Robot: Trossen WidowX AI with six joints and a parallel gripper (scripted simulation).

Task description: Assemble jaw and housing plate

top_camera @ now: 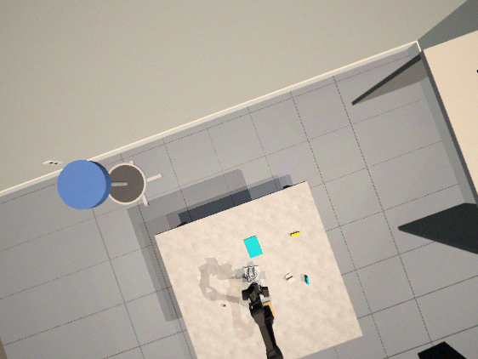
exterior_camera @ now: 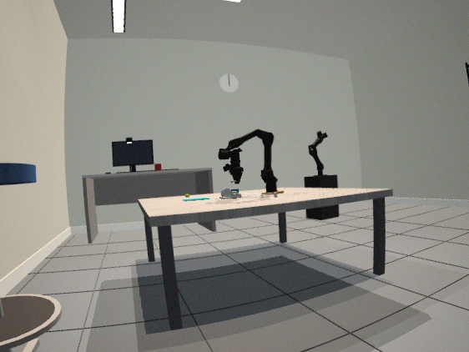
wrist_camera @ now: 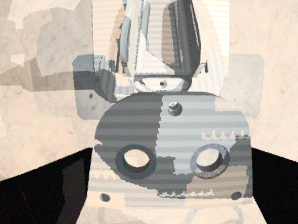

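My gripper (wrist_camera: 169, 156) (exterior_camera: 236, 183) is shut on the grey housing plate (wrist_camera: 135, 127), its black fingers at the plate's left and right sides. The plate shows two large round holes and a small hole near its far edge. It is held above the table, just on the near side of the pale gripper assembly (top_camera: 252, 272) (exterior_camera: 227, 193). In the wrist view two long jaws, a left jaw (wrist_camera: 126, 42) and a right jaw (wrist_camera: 192, 42), lie side by side beyond the plate. The plate hides the near part of the assembly, so the stubs and gear teeth cannot be made out.
A cyan rectangle (top_camera: 253, 247) (exterior_camera: 196, 199) lies beyond the assembly. A yellow piece (top_camera: 295, 234) (exterior_camera: 187, 195) is at the far right. A small pale block (top_camera: 289, 277) and a teal piece (top_camera: 306, 279) lie to the right. A tiny dark item (top_camera: 224, 305) lies left of the arm.
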